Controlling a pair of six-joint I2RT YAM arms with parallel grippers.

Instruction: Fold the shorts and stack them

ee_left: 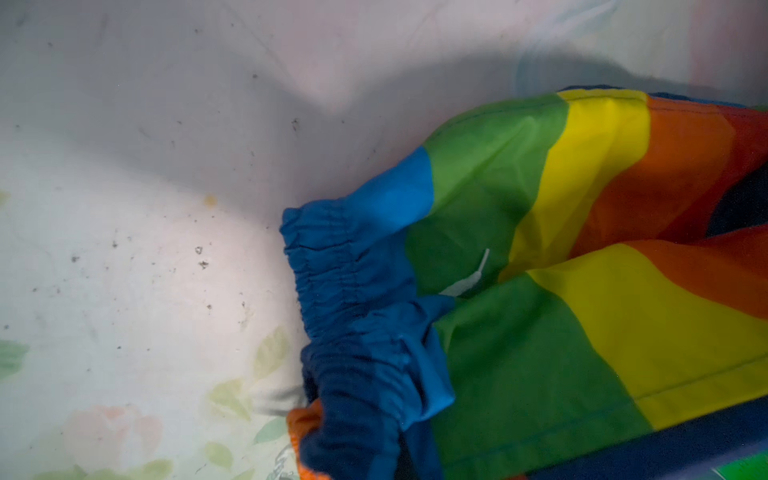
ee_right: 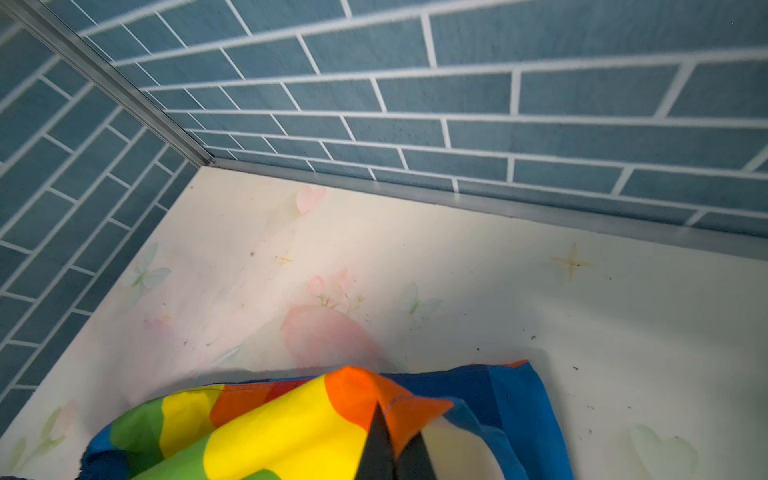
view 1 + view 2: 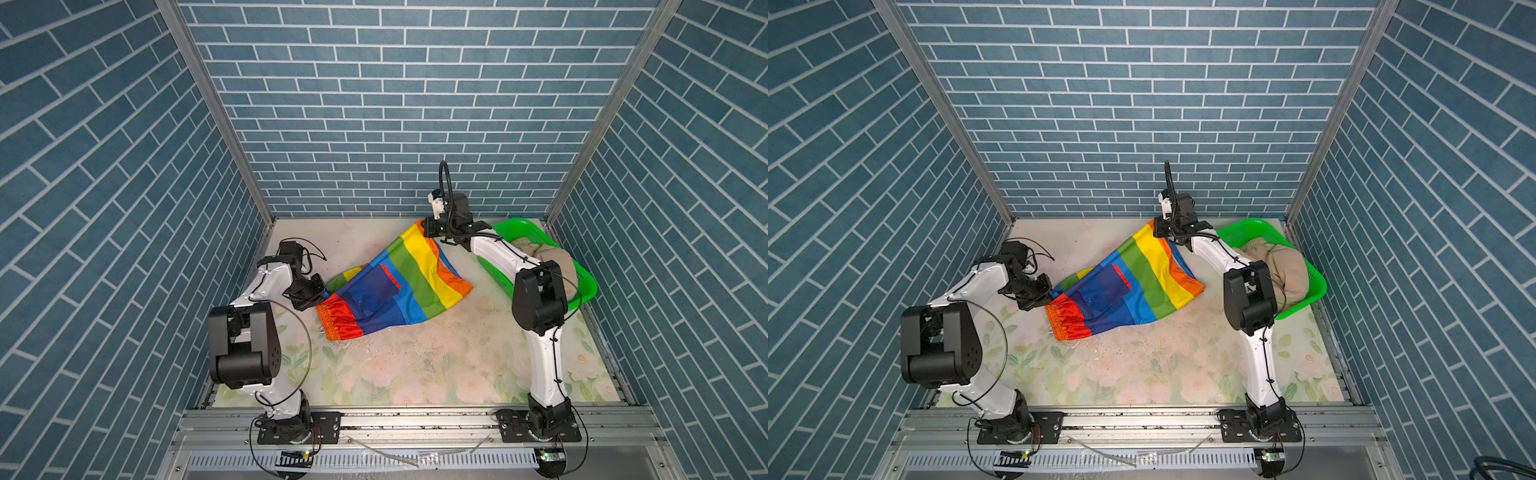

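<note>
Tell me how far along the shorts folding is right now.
Done: nothing folded or stacked yet. In hand: the rainbow shorts are spread between the left gripper, shut on the waistband end, and the right gripper, shut on an orange hem corner. Left: fold them, then take the beige shorts from the green basket, fold and stack.

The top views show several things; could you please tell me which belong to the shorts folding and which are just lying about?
Job: rainbow-striped shorts, gripped by the left end effector and right end effector; beige shorts in the green basket.
Lying about: green basket; floral table cover.
</note>
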